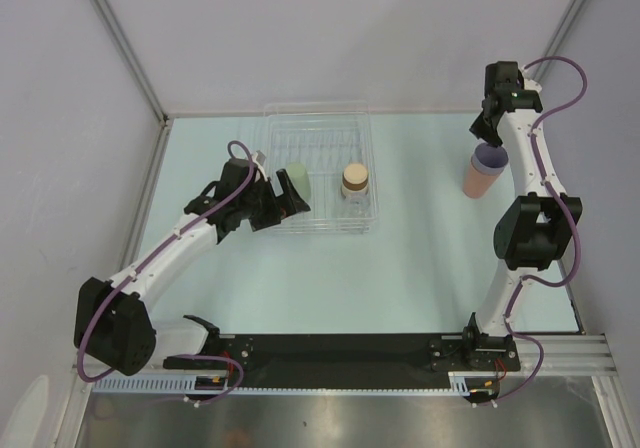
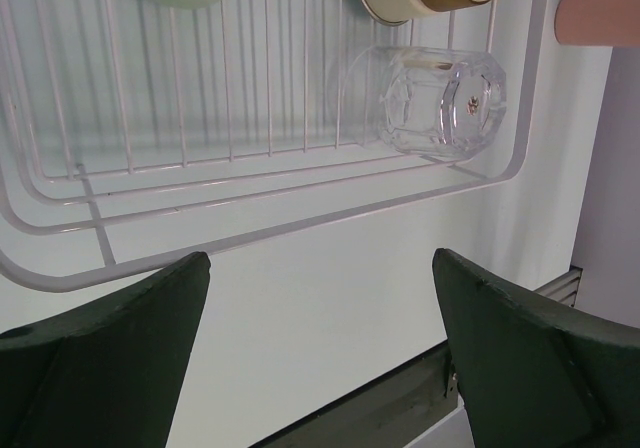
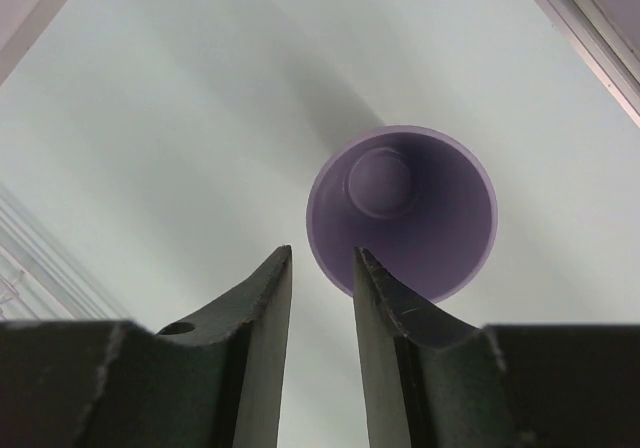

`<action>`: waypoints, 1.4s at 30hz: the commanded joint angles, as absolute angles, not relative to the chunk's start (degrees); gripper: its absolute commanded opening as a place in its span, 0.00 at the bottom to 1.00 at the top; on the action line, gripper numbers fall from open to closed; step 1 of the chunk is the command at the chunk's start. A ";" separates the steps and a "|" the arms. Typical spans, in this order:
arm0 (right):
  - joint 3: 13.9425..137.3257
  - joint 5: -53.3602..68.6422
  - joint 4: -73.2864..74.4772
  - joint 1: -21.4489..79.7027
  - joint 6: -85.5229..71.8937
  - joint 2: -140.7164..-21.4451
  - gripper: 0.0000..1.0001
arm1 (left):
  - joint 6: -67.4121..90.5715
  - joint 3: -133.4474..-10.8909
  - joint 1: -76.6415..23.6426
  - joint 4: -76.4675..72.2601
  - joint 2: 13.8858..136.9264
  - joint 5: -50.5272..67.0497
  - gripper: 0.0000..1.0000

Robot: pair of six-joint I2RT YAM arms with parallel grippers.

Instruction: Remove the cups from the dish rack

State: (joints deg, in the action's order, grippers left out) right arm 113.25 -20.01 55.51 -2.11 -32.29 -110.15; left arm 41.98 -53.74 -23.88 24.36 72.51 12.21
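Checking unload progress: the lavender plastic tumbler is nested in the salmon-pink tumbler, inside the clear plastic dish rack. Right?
No. The lavender plastic tumbler is nested in the salmon-pink tumbler on the table, right of the clear plastic dish rack: top view.

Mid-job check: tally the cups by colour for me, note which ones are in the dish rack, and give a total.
Pale green cup: 1, in the dish rack
Clear cup: 1, in the rack
Tan-and-brown cup: 1, in the rack
Lavender cup: 1, out, nested in the pink one
Salmon-pink cup: 1, out on the table
Total: 5
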 commanded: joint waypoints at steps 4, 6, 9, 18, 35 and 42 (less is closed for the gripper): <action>112.33 -16.36 50.02 -2.20 -32.34 -102.33 0.36 | 40.78 -55.55 -23.91 24.34 73.12 11.07 1.00; 109.44 -11.88 45.11 -2.02 -32.17 -99.33 0.37 | 40.00 -56.42 -23.82 24.69 73.04 10.73 1.00; 104.61 -5.81 37.63 -0.36 -31.47 -92.74 0.43 | 39.20 -58.26 -23.91 26.27 72.51 8.10 1.00; 92.13 -1.49 30.15 13.17 -31.03 -79.90 0.59 | 30.95 -69.77 -25.49 34.62 76.10 -7.99 1.00; 76.73 -7.03 32.96 30.85 -32.17 -67.15 0.73 | 21.80 -87.79 -26.37 32.61 99.23 -14.59 1.00; 75.41 -6.15 33.49 32.17 -32.26 -65.74 0.73 | 20.92 -92.63 -27.51 32.78 103.53 -14.59 1.00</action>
